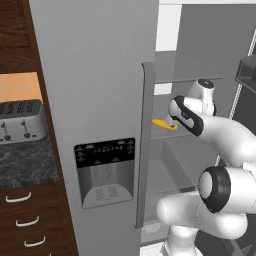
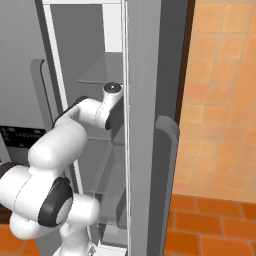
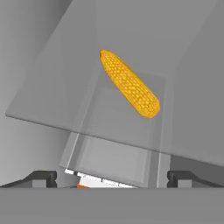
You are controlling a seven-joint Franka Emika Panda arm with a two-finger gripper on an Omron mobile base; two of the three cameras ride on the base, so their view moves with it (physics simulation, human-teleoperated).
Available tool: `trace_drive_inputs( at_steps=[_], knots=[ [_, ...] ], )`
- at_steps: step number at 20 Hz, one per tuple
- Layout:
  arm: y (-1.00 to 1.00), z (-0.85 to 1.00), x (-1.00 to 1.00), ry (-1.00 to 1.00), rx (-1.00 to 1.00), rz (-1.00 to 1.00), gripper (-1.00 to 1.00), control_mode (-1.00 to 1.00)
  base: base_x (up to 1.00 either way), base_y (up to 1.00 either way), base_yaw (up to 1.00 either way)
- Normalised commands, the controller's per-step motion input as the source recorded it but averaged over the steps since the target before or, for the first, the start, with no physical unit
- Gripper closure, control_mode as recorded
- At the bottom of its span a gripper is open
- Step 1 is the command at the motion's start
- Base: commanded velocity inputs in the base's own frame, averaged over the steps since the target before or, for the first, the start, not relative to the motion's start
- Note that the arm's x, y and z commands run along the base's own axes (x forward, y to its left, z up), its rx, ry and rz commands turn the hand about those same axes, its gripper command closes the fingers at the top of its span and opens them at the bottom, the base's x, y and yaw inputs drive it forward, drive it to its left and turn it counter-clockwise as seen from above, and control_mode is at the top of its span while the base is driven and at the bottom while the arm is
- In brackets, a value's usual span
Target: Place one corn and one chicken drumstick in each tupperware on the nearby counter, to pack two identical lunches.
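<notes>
Inside the open fridge point(image 1: 105, 75), we saw a yellow-orange corn point(image 3: 129, 83) lying alone on a glass shelf point(image 3: 52, 96). Our tool point(image 3: 112, 177) hung above it, jaws wide and holding nothing.

We see our glossy white, rounded robot arm point(image 1: 225, 145) built of bulbous segments, with dark grey-black rings at its joints and two small dark finger tips point(image 3: 41, 178).
</notes>
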Motion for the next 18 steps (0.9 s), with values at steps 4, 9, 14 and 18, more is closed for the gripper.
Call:
trace_drive_inputs(
  at_steps=[4,9,14,18],
  knots=[
    [-0.05,-0.12,0.19,0.00,0.02,0.00,-1.00,-1.00,0.00,0.00,0.00],
    [-0.06,-0.12,0.27,0.00,0.00,0.00,-1.00,-1.00,0.00,0.00,0.00],
    [-0.01,-0.19,0.19,0.00,0.00,0.00,-1.00,-1.00,0.00,0.00,0.00],
    [0.00,-0.15,0.29,0.00,-0.01,0.00,-1.00,-1.00,0.00,0.00,0.00]
  ],
)
